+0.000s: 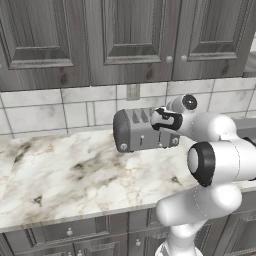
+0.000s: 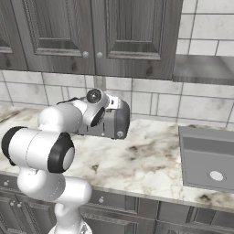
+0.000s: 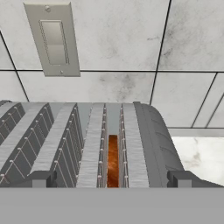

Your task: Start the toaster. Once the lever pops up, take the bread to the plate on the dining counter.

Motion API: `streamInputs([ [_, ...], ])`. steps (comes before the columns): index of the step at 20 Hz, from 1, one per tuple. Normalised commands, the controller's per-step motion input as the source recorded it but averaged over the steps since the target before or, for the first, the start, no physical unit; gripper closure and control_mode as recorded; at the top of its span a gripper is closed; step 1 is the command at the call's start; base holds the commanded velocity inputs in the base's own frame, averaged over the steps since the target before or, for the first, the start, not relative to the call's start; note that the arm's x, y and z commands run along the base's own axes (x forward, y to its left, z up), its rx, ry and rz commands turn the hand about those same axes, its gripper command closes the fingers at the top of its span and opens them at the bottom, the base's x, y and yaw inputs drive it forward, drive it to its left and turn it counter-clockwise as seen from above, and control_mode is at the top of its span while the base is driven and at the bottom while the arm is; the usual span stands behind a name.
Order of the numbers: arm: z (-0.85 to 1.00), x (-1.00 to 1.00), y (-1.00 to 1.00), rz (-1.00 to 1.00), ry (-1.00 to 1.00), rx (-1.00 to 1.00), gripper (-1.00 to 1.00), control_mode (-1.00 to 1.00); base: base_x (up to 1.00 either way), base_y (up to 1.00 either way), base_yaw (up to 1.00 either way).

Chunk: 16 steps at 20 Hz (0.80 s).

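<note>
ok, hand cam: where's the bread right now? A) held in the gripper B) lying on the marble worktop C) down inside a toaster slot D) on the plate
C: in the hand view the bread shows as a brown strip sunk in a slot of the toaster, with the fingertips standing apart at either side.

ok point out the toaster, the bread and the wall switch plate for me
toaster (image 1: pixel 137 132): left base view, on its grey side wall.
bread (image 3: pixel 113 159): hand view, on the brown slice showing down in the slot.
wall switch plate (image 3: pixel 53 41): hand view, on the middle of the plate.
</note>
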Motion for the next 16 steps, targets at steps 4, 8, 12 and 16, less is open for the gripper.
streamInputs([
  [4, 0.0, 0.0, 0.0, 0.0, 0.0, 0.0, -1.0, -1.0, 0.0, 0.0, 0.0],
  [8, 0.0, 0.0, 0.0, 0.0, 0.0, 0.0, -1.0, -1.0, 0.0, 0.0, 0.0],
  [12, 0.0, 0.0, 0.0, 0.0, 0.0, 0.0, -1.0, -1.0, 0.0, 0.0, 0.0],
  [16, 0.0, 0.0, 0.0, 0.0, 0.0, 0.0, -1.0, -1.0, 0.0, 0.0, 0.0],
])
